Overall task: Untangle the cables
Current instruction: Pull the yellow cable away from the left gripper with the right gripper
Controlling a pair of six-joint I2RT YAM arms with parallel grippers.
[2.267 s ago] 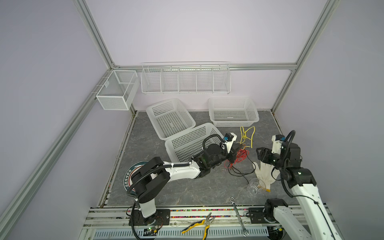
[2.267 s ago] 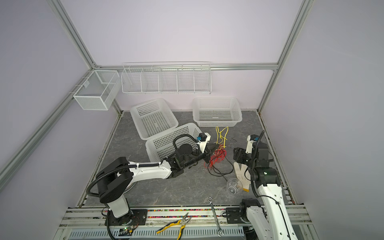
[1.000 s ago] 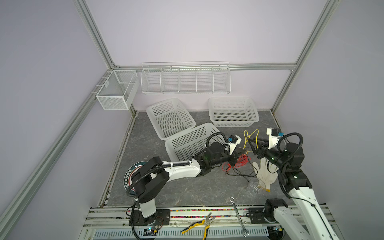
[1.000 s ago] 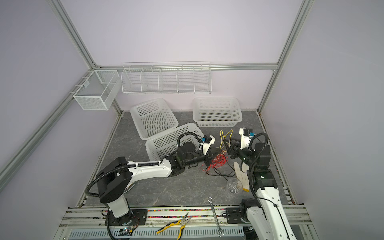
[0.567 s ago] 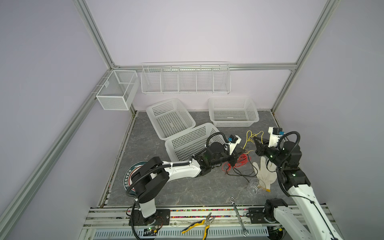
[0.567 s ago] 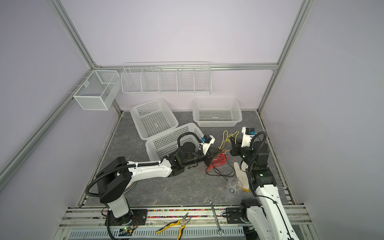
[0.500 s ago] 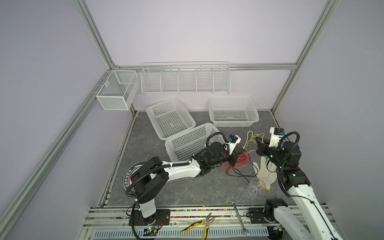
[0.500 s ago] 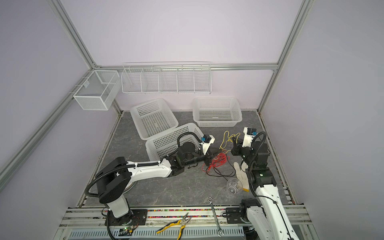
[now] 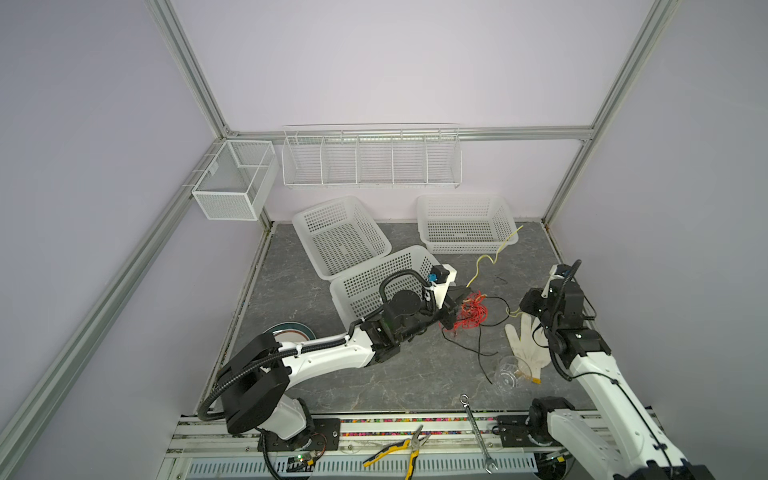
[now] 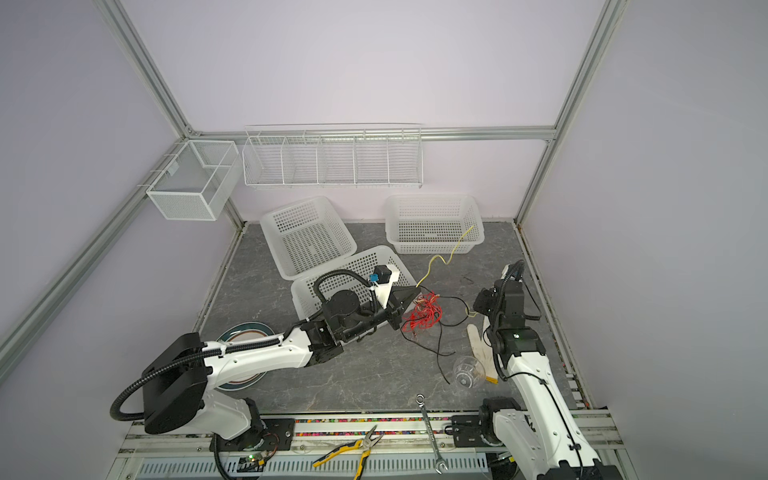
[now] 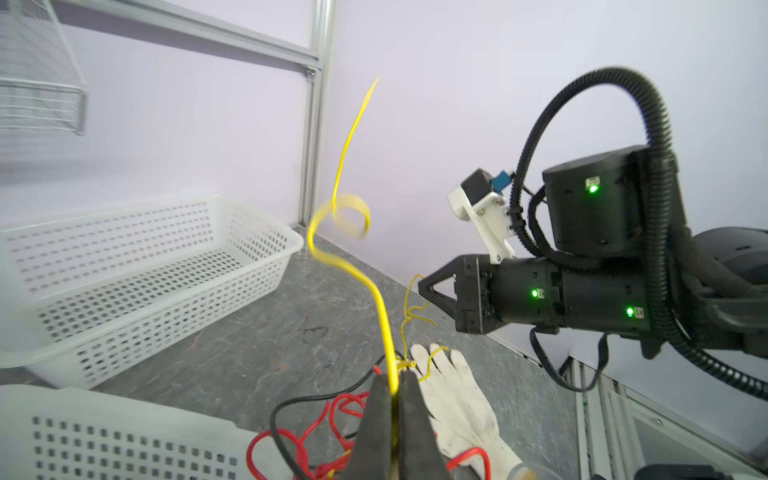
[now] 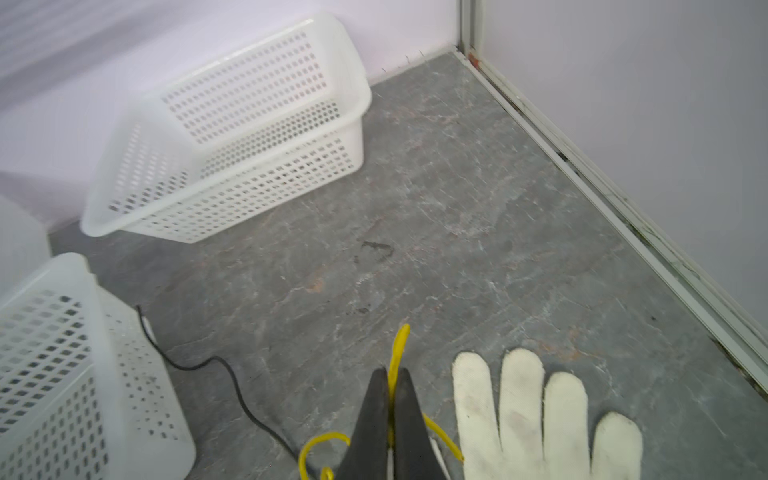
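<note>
Where: the cables (image 9: 473,316) lay in a loose knot on the grey table (image 9: 374,382) between the two arms. They were just to the right of the nearest basket and near the glove (image 9: 525,345).
Left side: the left gripper (image 11: 395,384) was pinched tight on the yellow cable (image 11: 383,324), right at the red snarl. The free length rose from the fingers and curled up into the air toward the far basket.
Right side: the right gripper (image 12: 388,384) was also closed on a yellow strand (image 12: 399,345), low over the table beside the glove's fingertips.
Unclear: whether both held one yellow cable or two could not be told (the run between them was lost in the knot).
Red cable: the red cable (image 9: 471,313) was bunched in tight loops and looked the likeliest to snag.
Black cable: the black cable (image 12: 187,368) trailed out of the knot in open curves across the table.
Handling: these looked very light, thin and limp, yet springy enough to keep their curls. The smooth jackets would probably slide through flat jaws under a hard pull.
Hold: best pinned close to the knot on one side and drawn slowly from nearer a free end on the other.
Count, cables: three colours; the strands within the knot could not be counted.
Count, rest: three white baskets (image 9: 465,247), one glove, one clear glass (image 9: 507,374), one plate (image 9: 289,328), one wrench (image 9: 476,428), one pliers (image 9: 399,449).
</note>
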